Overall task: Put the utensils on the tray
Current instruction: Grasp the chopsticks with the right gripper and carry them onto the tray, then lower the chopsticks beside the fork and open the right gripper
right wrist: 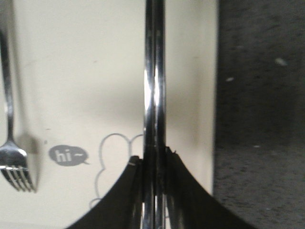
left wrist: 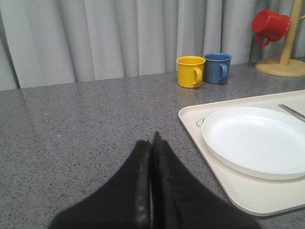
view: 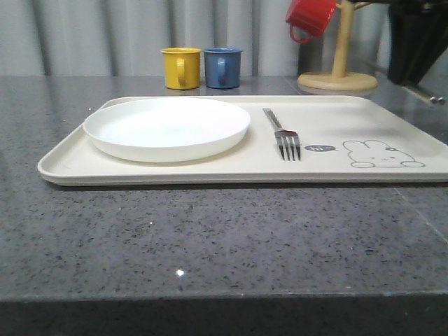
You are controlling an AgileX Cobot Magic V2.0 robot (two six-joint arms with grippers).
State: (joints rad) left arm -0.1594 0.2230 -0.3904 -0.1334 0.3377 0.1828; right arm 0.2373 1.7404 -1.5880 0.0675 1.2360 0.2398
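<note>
Fork point(view: 283, 135) already on tray point(view: 175, 171), just right of white plate point(view: 166, 127), tines beside "hi" bubble. Right gripper point(right wrist: 154, 164) clamped on pair of chopsticks point(right wrist: 154, 86), carried above tray's rabbit drawing point(view: 381, 155), right of fork. Left gripper point(left wrist: 152, 143) closed, empty, over bare counter point(view: 210, 238) left of tray. Step in hand: placing chopsticks. Next move calls for lowering them flat right of fork, parallel, inside rim, then releasing. Spoon not yet on tray.

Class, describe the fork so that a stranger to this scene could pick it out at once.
Start at the large cream rectangular tray on the grey speckled counter. Right of its round white plate lies a shiny silver metal fork, tines toward the camera, beside a grey "hi" bubble. It is the tray's one flat-lying metal piece.
</note>
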